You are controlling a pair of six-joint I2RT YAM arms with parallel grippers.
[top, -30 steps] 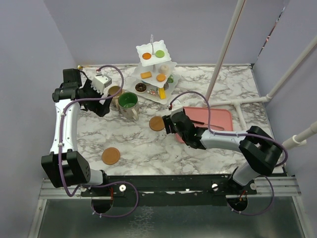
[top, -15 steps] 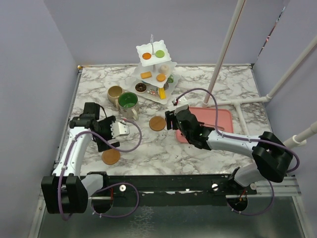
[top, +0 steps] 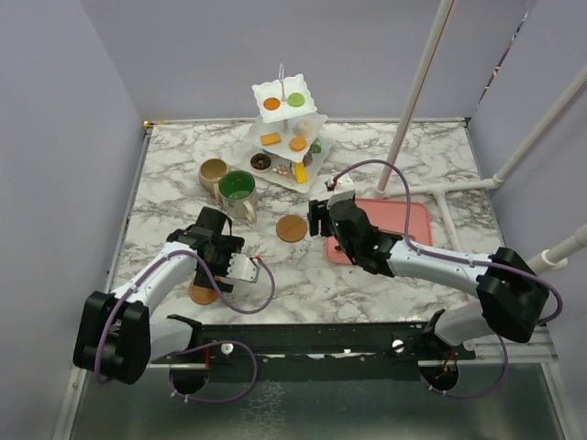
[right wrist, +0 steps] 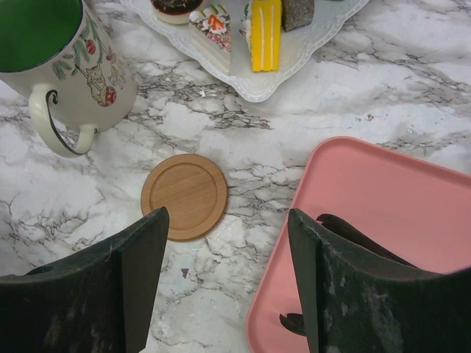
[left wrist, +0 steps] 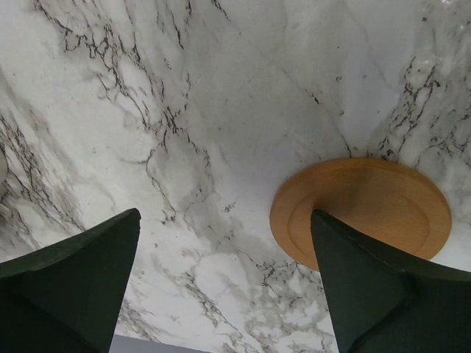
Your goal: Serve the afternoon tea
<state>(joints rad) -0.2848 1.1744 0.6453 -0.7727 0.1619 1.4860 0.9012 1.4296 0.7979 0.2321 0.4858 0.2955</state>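
Observation:
The white three-tier stand [top: 312, 117] at the back holds the toy pastries [top: 271, 104]; its bottom tier [right wrist: 254, 87] with a yellow cake slice [right wrist: 265, 29] shows in the right wrist view. The beige mug [top: 213, 171] and the green-inside mug [top: 237, 190] stand left of it. One wooden coaster [top: 292, 228] lies mid-table, just left of my open, empty right gripper [top: 319, 220]. In the right wrist view this coaster [right wrist: 185, 196] lies ahead of the left finger. My left gripper [top: 213, 273] is open and empty over the near-left coaster [top: 200, 294], whose edge [left wrist: 360, 209] passes under the right finger [left wrist: 383, 294].
A pink tray [top: 408, 213] lies right of centre and holds black tongs [right wrist: 360, 246]. White poles [top: 417, 92] rise at the back right. Purple walls close the left and the back. The green-inside mug [right wrist: 51, 51] stands close to the mid-table coaster.
My left arm has swung from the mugs at the back left down to the near-left coaster. My right gripper has risen slightly beside the mid-table coaster.

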